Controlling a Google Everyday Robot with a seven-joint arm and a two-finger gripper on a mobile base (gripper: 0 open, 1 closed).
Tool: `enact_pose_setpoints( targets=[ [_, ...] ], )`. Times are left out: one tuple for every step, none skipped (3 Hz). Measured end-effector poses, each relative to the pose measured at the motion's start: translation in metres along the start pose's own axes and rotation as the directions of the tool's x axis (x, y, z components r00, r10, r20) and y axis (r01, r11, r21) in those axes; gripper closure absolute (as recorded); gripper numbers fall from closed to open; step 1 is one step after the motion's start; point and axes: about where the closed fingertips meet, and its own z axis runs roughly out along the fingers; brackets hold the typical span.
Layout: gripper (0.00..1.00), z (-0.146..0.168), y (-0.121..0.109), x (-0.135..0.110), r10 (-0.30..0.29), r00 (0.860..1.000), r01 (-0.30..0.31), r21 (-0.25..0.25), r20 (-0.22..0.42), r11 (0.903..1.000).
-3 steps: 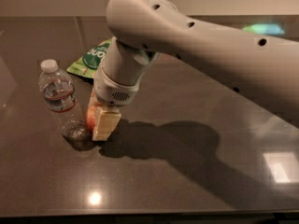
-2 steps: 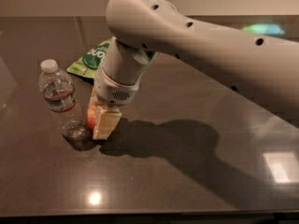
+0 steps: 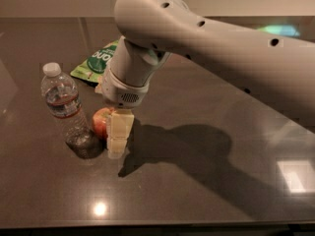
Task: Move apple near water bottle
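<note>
The red apple (image 3: 100, 122) sits low at the table, just right of the water bottle (image 3: 63, 104), a clear ribbed bottle with a white cap and a red-and-white label that stands upright. My gripper (image 3: 111, 135) hangs straight down from the big white arm and is wide open at the apple. One cream finger (image 3: 119, 132) shows on the apple's right side and reaches down to a little above the tabletop. The other finger is farther back, near the green snack bag. A small gap separates the apple from the bottle's base.
A flat green snack bag (image 3: 96, 59) lies behind the gripper, partly hidden by the arm. The dark glossy table (image 3: 206, 181) stretches to the right and front. The arm's shadow falls to the right of the apple.
The gripper's finger has gone from tilted to nearly upright, and the apple has shifted slightly right. The bottle has not moved.
</note>
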Motion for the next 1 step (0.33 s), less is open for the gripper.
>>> enact_pose_setpoints(
  targets=[
    [0.0,0.0,0.0,0.0,0.0,1.0,0.0,0.0,0.0,1.0]
  ],
)
